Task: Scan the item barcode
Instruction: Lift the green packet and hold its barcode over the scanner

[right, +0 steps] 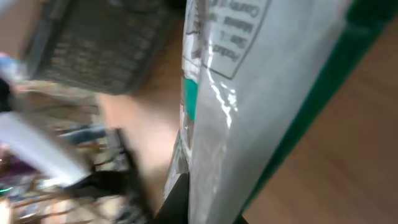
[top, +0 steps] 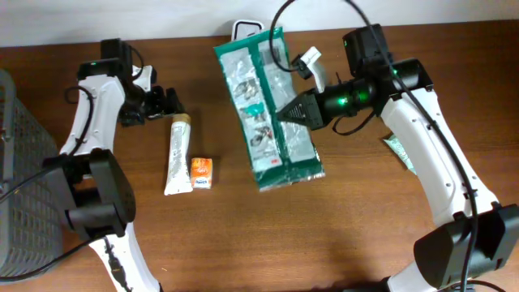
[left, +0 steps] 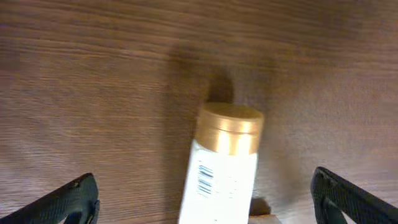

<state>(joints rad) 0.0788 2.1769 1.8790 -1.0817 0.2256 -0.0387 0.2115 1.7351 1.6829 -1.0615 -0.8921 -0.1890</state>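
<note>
The brown wooden worktop (top: 340,235) carries everything. Taking the green-and-silver packet (top: 268,105) as the landmark, the grey mesh basket (top: 20,178) sits far to its left at the worktop's edge, probably there to take finished goods.

The packet is the largest loose thing and, by my reading, the item being scanned. It is up off the worktop, slanted, its long side running from the far edge toward the near side. The right hand (top: 285,113) is clamped on its middle seam about halfway down. Gripping the seam leaves the broad face away from the hand uncovered, which suits turning that side to a reader. In the right wrist view the label side takes up the middle of the frame, too blurred to pick out a barcode.

Left of the packet, well apart from it, a white tube (top: 178,154) lies flat with its gold cap (left: 230,127) pointing away from the near edge. The left hand (top: 166,103) hovers just past the cap, spread wide and gripping nothing. Its fingertips (left: 71,199) stand either side of the tube without touching, so the tube lies free.

Just behind the packet's top end a white-rimmed dark device (top: 246,29) peeks out, likely the scanner, which would explain the packet being held there.

Between tube and packet, touching the tube's flat end, sits a small orange carton (top: 201,172).

Smallest is the tube's own barcode (left: 204,178), facing up below the cap.
</note>
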